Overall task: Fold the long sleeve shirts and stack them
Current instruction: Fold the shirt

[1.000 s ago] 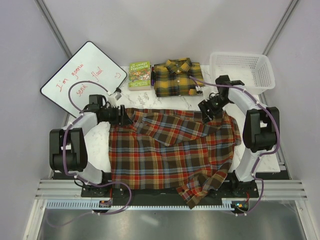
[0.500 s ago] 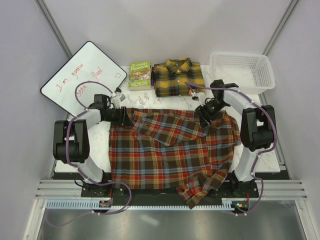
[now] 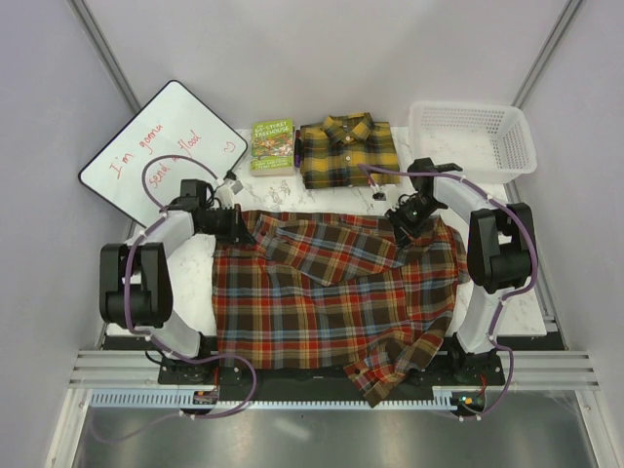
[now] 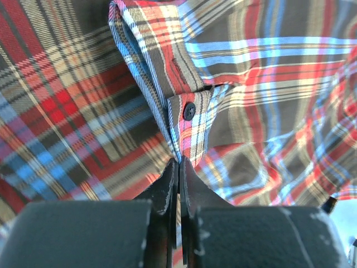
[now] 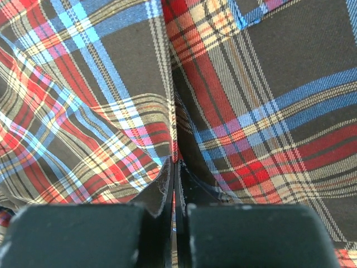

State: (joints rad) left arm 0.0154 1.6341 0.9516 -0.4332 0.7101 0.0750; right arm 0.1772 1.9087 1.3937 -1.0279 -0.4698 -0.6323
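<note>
Behind the spread shirt (image 3: 327, 302), left to right: book (image 3: 273, 146), folded shirt (image 3: 346, 156), basket (image 3: 469, 106).

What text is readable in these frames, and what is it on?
"I'm gonna send flood": red handwriting on the whiteboard, with a small doodle after it.
Green book: there is a cover title, but it is too small to read.
Red-brown shirt, yellow shirt, basket: no text visible.
</note>
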